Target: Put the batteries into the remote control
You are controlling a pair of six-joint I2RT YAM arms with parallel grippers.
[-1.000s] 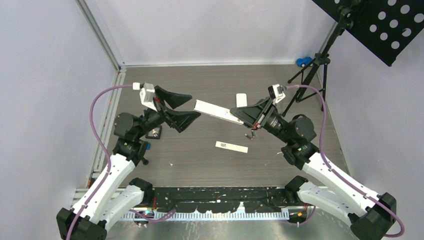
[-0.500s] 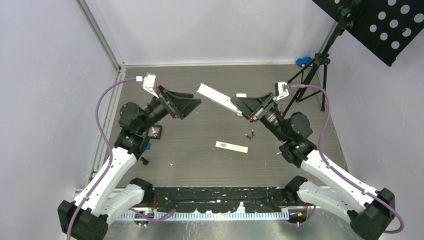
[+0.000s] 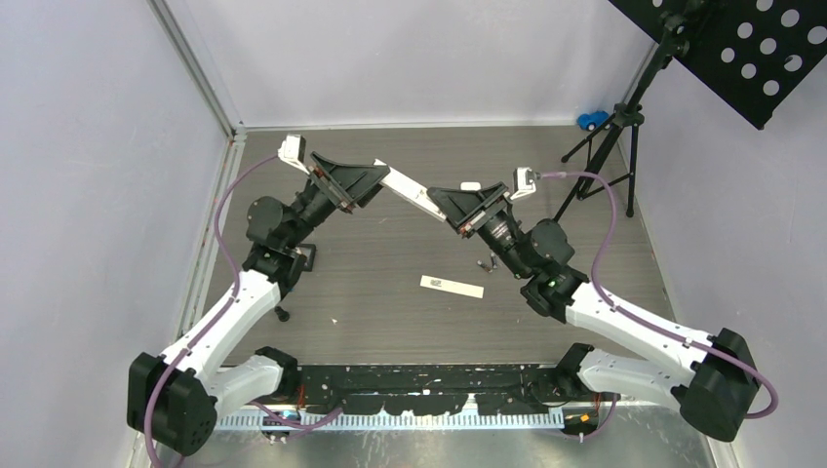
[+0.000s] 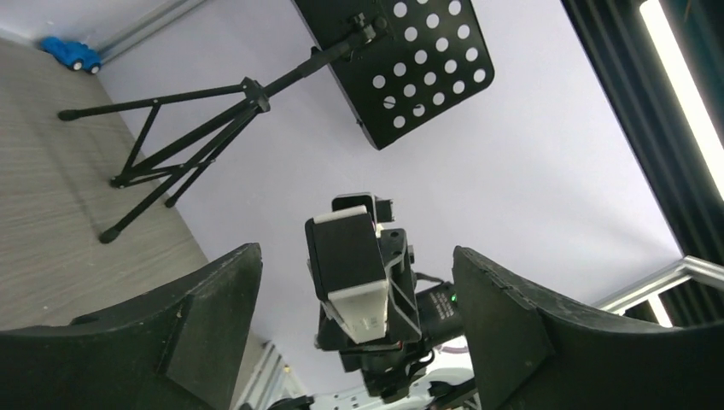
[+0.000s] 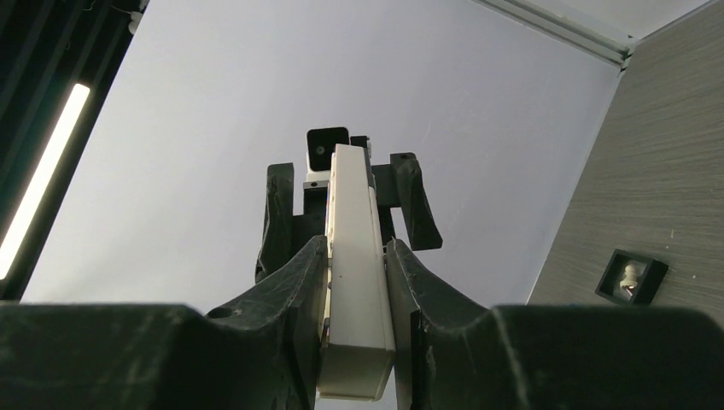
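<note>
Top external view: the right gripper (image 3: pixel 453 203) is clamped on the white remote control (image 3: pixel 405 189), held tilted above the table (image 3: pixel 371 302) in the upper middle of the frame, its free end toward the left gripper (image 3: pixel 363 181). Left wrist view shows that gripper's jaws wide apart, the remote's end between them, touching neither. The batteries (image 3: pixel 485 263), perhaps two or three, lie on the table right of centre, near a white strip (image 3: pixel 452 286).
</note>
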